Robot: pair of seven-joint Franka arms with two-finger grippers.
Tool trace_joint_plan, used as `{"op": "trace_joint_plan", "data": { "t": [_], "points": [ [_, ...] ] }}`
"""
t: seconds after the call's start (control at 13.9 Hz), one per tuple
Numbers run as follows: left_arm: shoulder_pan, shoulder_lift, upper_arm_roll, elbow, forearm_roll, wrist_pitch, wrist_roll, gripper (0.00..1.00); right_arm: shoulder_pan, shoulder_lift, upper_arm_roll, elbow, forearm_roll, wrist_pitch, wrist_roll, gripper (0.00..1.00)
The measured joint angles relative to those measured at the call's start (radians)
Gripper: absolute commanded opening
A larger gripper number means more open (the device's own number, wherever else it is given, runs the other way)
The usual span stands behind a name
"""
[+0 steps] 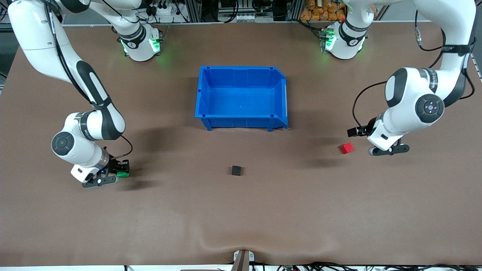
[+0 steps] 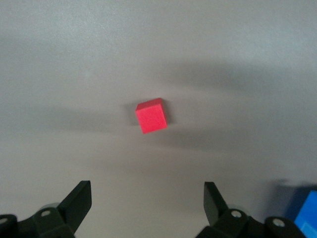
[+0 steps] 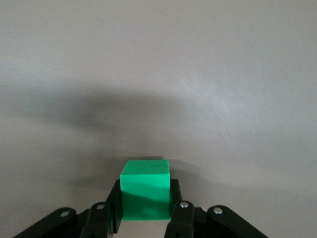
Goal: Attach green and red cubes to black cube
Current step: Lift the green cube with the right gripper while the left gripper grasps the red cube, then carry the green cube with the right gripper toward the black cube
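My right end effector [image 3: 146, 213], low at the right arm's end of the table [image 1: 241, 226], is clenched on the green cube [image 3: 145, 188]; carrying it to the black cube [image 1: 236, 170] mid-table looks next. My left end effector [image 2: 147, 201] hovers released beside the untouched red cube [image 2: 151, 115].

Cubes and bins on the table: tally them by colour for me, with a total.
Small matte green cube, in the right gripper: 1
Small matte red cube: 1
Small matte black cube: 1
Blue plastic bin: 1
Total: 4
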Motion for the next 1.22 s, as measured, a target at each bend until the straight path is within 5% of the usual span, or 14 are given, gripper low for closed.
{"op": "trace_joint_plan", "data": {
  "t": [1.01,1.22],
  "points": [
    [0.043,0.175,0.006,0.014,0.000,0.141,-0.170,1.00,0.265,0.007,0.012,0.257,0.000,-0.127,-0.718,0.00],
    [0.043,0.210,0.005,0.037,0.000,0.149,-0.204,0.90,0.371,0.075,0.013,0.312,0.000,-0.126,-0.728,0.00]
  ]
}}
